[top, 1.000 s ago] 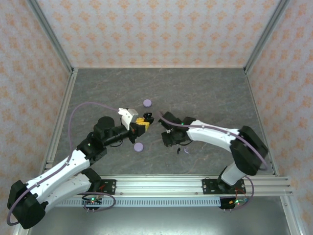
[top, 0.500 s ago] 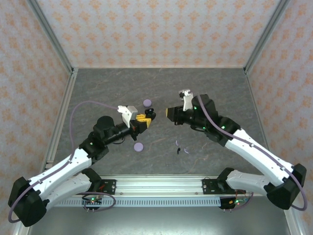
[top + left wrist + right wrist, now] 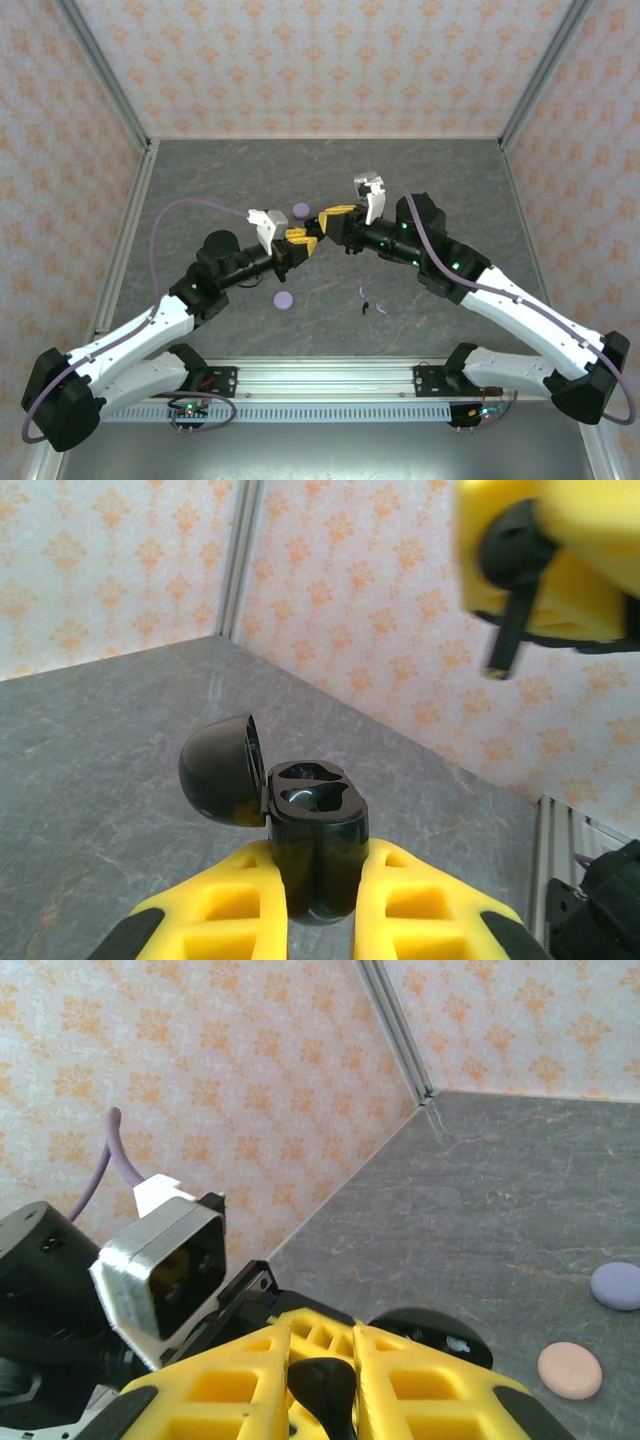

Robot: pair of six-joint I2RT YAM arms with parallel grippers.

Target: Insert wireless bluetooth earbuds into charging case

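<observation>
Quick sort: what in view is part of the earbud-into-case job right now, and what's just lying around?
In play: open black case in left gripper; black earbud in right gripper; loose black earbud on the table, probably its pair.

Lying about: far lavender disc; near lavender disc; pink disc; lavender earbud.

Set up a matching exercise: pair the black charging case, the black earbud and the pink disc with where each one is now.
Things:
1. black charging case
2. black earbud
3. pink disc

Places:
A. lying on the table near a lavender disc
B. held in the left gripper, lid open
C. pinched in the right gripper

Pairs: 1-B, 2-C, 3-A
</observation>
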